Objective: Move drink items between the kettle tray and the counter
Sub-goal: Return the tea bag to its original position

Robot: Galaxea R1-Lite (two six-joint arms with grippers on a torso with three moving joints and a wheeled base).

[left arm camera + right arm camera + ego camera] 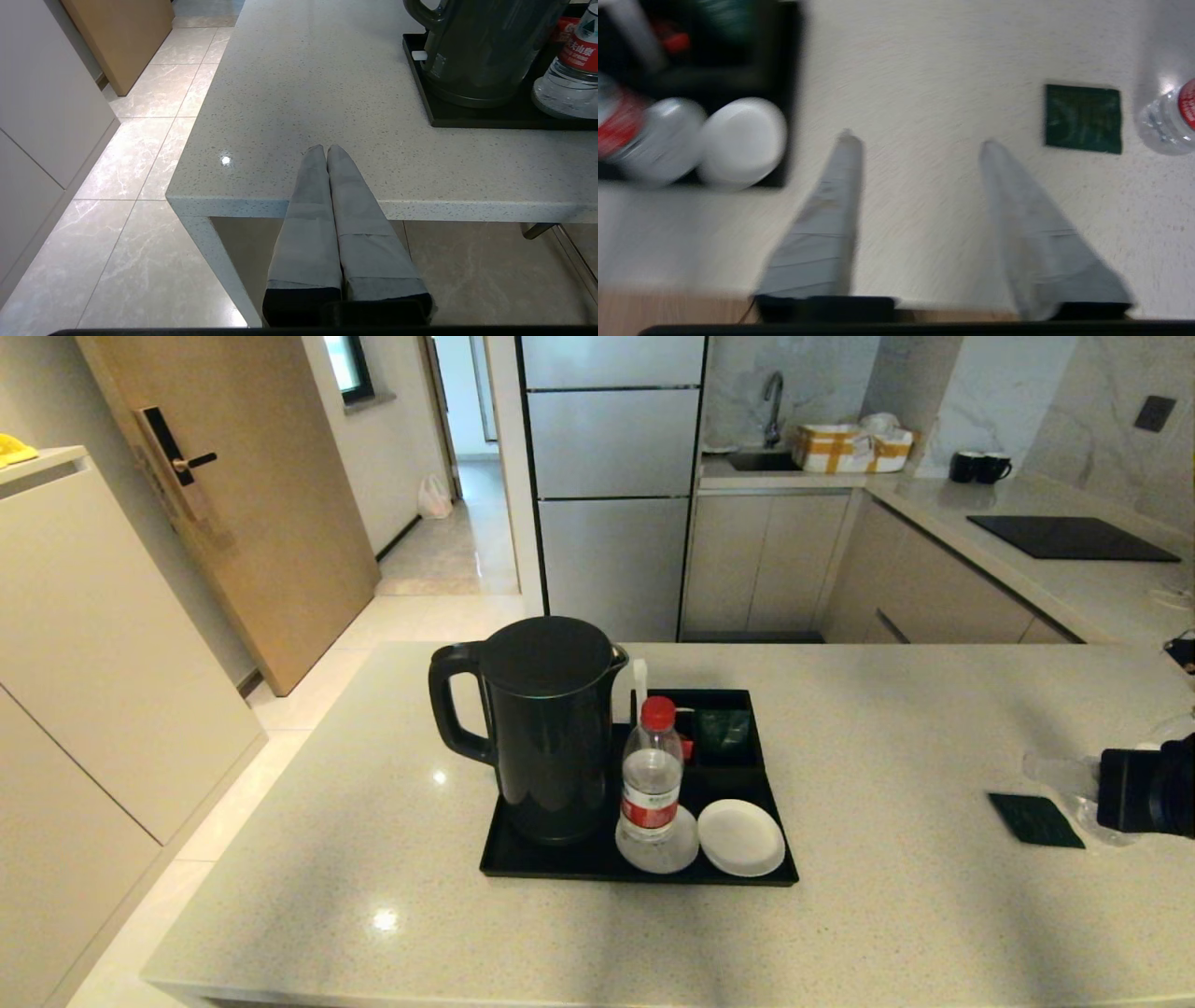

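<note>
Right gripper (pixel 915 137), fingers apart, hovers over the counter (pixel 924 70) by the bottle next to the green sachet (pixel 1083 118).

- Even, soft indoor light from overhead; small bright glints sit on the glossy counter (pixel 934 728), near its front edge and beside the kettle (pixel 546 728).
- The kettle's side shows faint sheen, and the tray (pixel 560 868) casts a soft shadow toward the counter's front.
- The head view is sharp.
- The right wrist view is smeared, worst around the white coasters (pixel 742 140).
- The left wrist view is crisp.
</note>
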